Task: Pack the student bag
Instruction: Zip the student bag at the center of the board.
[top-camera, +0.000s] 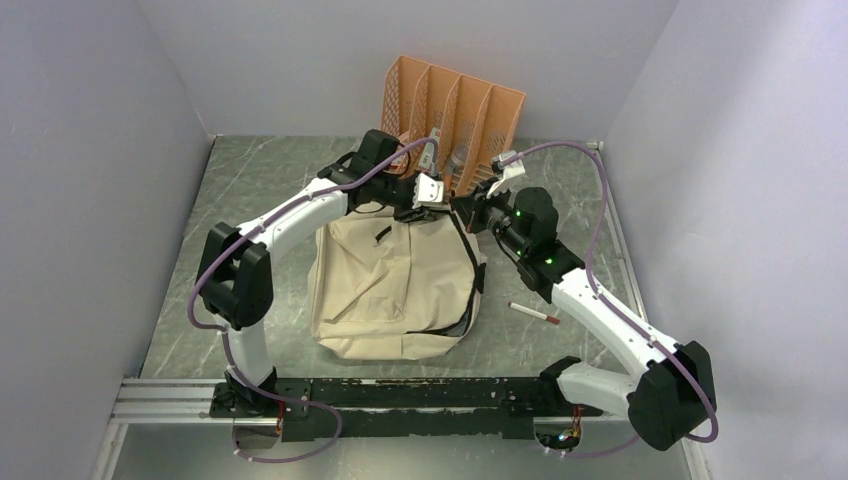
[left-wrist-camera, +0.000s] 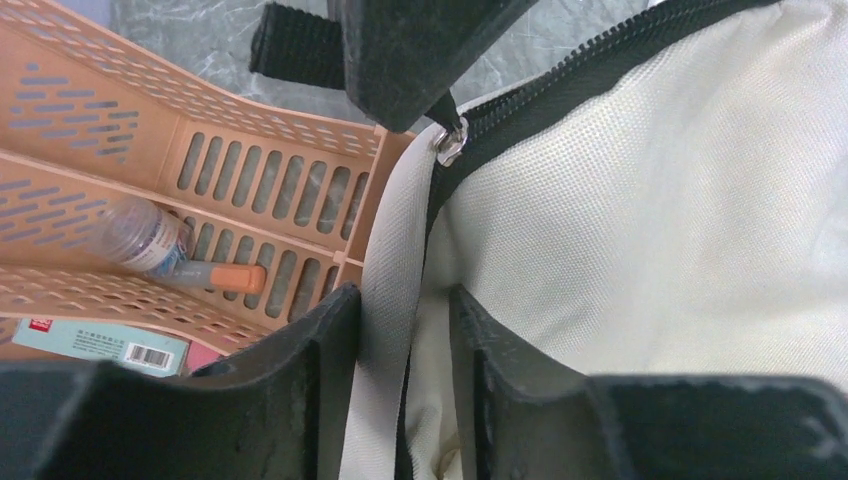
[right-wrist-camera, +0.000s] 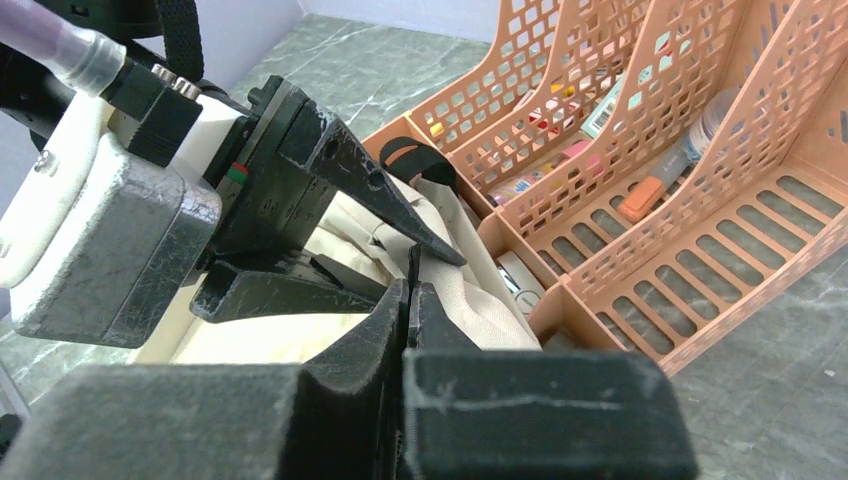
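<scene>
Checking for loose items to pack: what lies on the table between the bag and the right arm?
A white pen with a reddish tip lies there, apart from the student bag, seen in the top view.

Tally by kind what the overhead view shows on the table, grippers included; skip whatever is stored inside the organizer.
student bag: 1
orange file organizer: 1
loose pen: 1
grippers: 2 (left gripper, right gripper)
Total: 5
</scene>
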